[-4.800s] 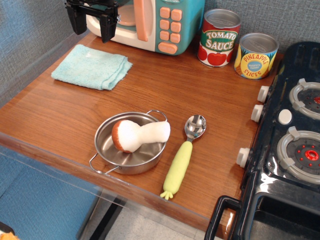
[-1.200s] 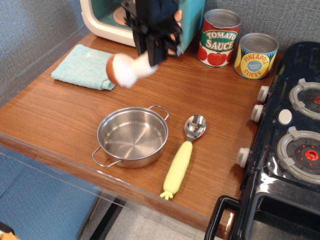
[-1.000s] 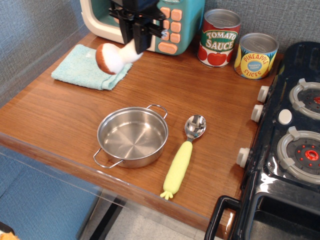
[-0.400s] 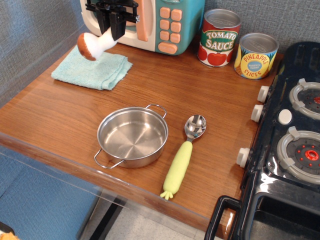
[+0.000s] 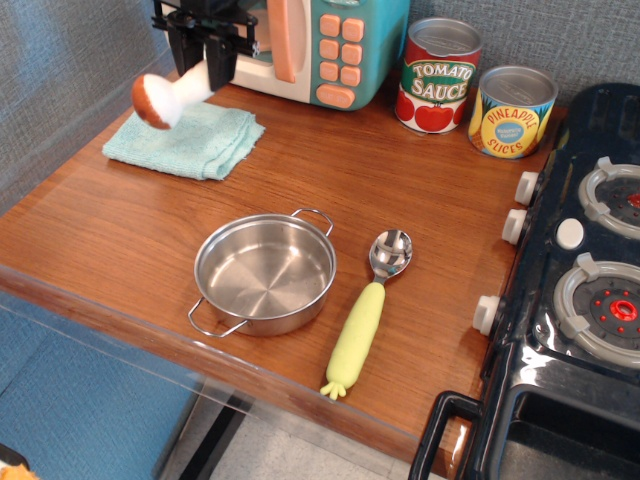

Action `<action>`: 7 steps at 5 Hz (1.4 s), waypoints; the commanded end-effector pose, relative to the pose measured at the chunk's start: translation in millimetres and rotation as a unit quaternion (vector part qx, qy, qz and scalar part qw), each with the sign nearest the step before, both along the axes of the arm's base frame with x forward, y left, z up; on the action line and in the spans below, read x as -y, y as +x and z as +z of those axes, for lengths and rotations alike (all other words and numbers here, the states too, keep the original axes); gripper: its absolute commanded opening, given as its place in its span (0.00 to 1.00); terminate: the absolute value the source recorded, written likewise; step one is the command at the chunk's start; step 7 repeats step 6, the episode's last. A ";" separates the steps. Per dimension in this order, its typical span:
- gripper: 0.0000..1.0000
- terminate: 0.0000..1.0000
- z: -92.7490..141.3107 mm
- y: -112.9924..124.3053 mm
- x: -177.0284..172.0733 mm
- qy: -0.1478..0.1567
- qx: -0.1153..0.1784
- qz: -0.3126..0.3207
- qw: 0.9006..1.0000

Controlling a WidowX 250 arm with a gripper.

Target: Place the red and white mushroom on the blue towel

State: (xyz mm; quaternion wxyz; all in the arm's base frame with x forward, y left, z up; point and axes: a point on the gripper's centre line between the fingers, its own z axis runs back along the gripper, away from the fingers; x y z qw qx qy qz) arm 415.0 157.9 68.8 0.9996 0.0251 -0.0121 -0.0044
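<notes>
observation.image view: only one on hand, looked down over the counter from its front edge.
Landmark: blue towel (image 5: 182, 140), taken as reference for every place below.
Nearest, well in front of towel and to its right: yellow-handled spoon (image 5: 365, 312), lay bowl-end away from the camera.
Just left of spoon, still well in front of towel: steel pan (image 5: 265, 278), stood empty, apart from the spoon.
Towel itself: lay folded on the wooden counter (image 5: 400, 190), at the back left, bare on top.
Above towel's left half: red and white mushroom (image 5: 170, 94), hung tilted, cap low and to the left, stem up toward the right; seemingly clear of the cloth, though contact could not be ruled out from this angle.
At stem's upper end: gripper (image 5: 205, 62), fingers pressed together on the white stem, pinched firmly enough to carry the toy.
Behind towel, to its right: toy microwave (image 5: 315, 45), close behind the gripper.
Far right of towel: tomato sauce can (image 5: 438, 77) and pineapple can (image 5: 511, 112), out of the way.
Step in hand, as judged: lowering and release over the cloth.
Doing it well: lower straight down until the cap settled on the terry, keep toward the towel's middle rather than its left edge, spread the fingers only then, lift away vertically so the plush was not dragged off.
Risk, as judged: early release from height, with the rounded cap rolling off the left side.
</notes>
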 end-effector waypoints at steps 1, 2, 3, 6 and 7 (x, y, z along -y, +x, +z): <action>1.00 0.00 53.4 -27.7 -8.8 0.059 0.043 0.011 0.997; 1.00 0.00 63.1 -31.9 -4.8 0.067 0.051 0.004 0.996; 1.00 0.00 70.5 -35.3 0.1 0.065 0.061 0.000 0.996; 1.00 1.00 66.6 -37.5 1.4 0.046 0.059 -0.001 0.997; 1.00 1.00 66.6 -37.5 1.4 0.046 0.059 -0.001 0.997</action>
